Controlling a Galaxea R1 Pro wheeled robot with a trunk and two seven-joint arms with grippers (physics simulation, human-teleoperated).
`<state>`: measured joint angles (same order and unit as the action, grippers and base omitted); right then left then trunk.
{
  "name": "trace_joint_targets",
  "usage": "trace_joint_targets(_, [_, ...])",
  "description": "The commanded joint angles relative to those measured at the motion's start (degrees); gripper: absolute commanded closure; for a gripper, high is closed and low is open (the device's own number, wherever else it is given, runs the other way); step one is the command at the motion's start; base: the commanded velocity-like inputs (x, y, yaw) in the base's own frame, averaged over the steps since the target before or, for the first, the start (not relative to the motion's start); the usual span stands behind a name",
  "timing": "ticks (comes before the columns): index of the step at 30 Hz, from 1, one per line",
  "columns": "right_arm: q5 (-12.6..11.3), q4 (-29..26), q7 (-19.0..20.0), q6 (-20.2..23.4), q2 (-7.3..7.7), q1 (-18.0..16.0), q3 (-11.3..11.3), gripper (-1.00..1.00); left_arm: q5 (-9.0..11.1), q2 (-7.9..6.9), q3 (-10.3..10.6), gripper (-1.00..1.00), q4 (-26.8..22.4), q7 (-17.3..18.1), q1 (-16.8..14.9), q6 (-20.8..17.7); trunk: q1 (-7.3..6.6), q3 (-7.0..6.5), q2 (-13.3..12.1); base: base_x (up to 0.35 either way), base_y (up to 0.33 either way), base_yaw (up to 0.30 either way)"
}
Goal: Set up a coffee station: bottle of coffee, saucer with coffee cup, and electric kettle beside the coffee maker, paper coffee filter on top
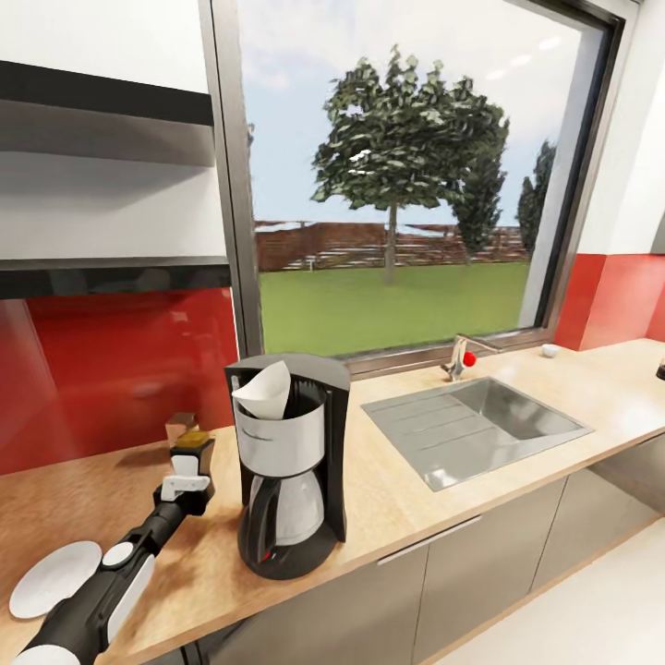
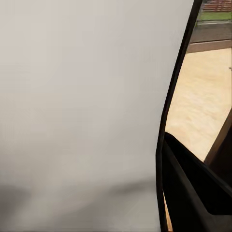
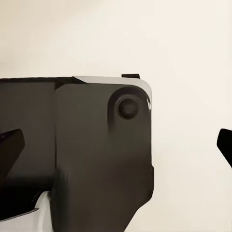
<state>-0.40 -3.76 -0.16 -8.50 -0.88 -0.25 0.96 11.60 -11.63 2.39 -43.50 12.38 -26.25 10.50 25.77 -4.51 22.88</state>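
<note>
the left gripper [image 1: 189, 465] is gripping the bottle of coffee [image 1: 185, 434], jaws closed round it, on the counter [image 1: 406, 499] beside the coffee maker [image 1: 288, 462]; a careless release risks tipping it. right jaws: cannot tell.

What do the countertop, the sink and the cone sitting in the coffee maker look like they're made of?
The kitchen countertop looks like light beige wood or wood-look laminate: faint grain, matte, wooden edge strip. The sink looks like brushed stainless steel: grey, soft reflections, ribbed drainboard. The paper coffee filter in the coffee maker looks like thin matte white paper, with a folded cone shape. All rendered, so judged by look only.
</note>
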Motion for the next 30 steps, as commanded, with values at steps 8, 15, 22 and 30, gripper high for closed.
trace_joint_targets(8, [0.0, 0.1, 0.0, -0.2, -0.05, 0.0, 0.1, -1.0, 0.6, 0.02, 0.2, 1.0, 3.1, 0.1, 0.0, 0.8, 0.02, 0.02, 0.0, 0.001, 0.0, 0.0])
trace_joint_targets(15, [0.0, 0.1, 0.0, -0.2, -0.05, 0.0, 0.1, -1.0, 0.6, 0.06, 0.2, 1.0, 3.2, 0.1, 0.0, 0.8, 0.02, 0.02, 0.0, 0.0, 0.0, 0.0])
trace_joint_targets(22, [0.0, 0.1, 0.0, -0.2, -0.03, 0.0, 0.1, -1.0, 0.6, 0.1, 0.1, 1.0, 3.4, 0.1, 0.0, 0.8, 0.02, 0.02, 0.0, 0.0, 0.0, 0.0])
trace_joint_targets(30, [0.0, 0.1, 0.0, -0.2, 0.0, 0.0, 0.1, -1.0, 0.7, 0.11, 0.1, 1.0, 4.3, 0.1, 0.0, 2.8, 0.02, 0.02, 0.0, 0.023, 0.0, 0.0])
